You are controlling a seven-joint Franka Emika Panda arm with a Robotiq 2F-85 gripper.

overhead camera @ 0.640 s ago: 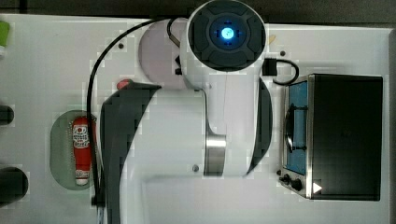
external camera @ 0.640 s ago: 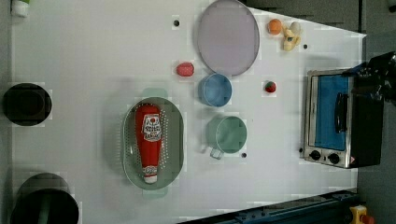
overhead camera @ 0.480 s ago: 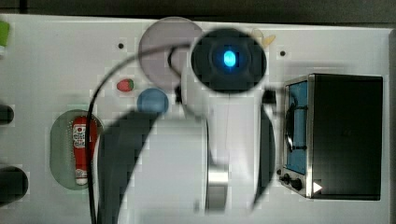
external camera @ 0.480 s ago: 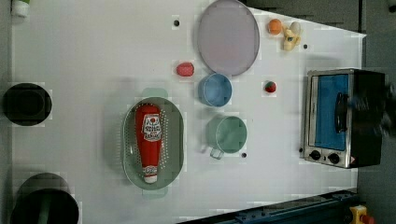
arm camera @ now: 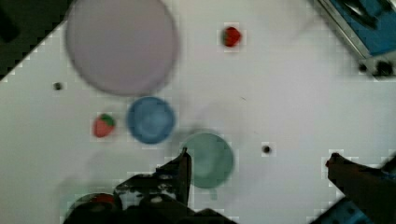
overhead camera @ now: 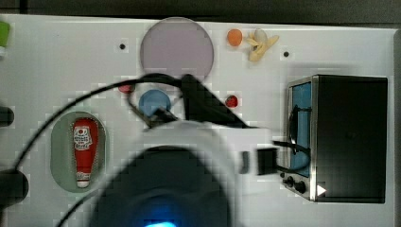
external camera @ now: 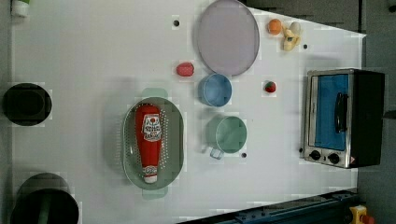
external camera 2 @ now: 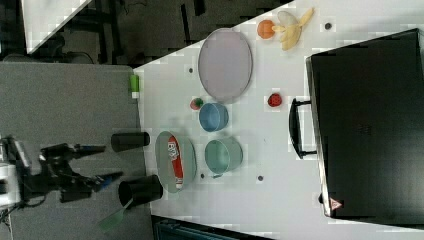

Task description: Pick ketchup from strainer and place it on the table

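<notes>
The ketchup bottle (external camera: 149, 140) lies cap-down the length of the pale green strainer (external camera: 173, 154) on the white desk (external camera: 93, 56), untouched. The pincer (arm camera: 257, 161) hangs above the desk, fingers spread wide, holding nothing; the whole pick and placement remains.

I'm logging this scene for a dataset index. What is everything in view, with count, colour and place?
ketchup: 1, red, lying in the strainer
strainer: 1, pale green, on the table
cups: 2, blue and green, beside the strainer
plate: 1, lilac, above the blue cup in the left view
strawberries: 2, red
orange and banana: far corner
toaster oven: 1, black
black cylinders: 2
pincer: 1, black, open, off the table
</notes>
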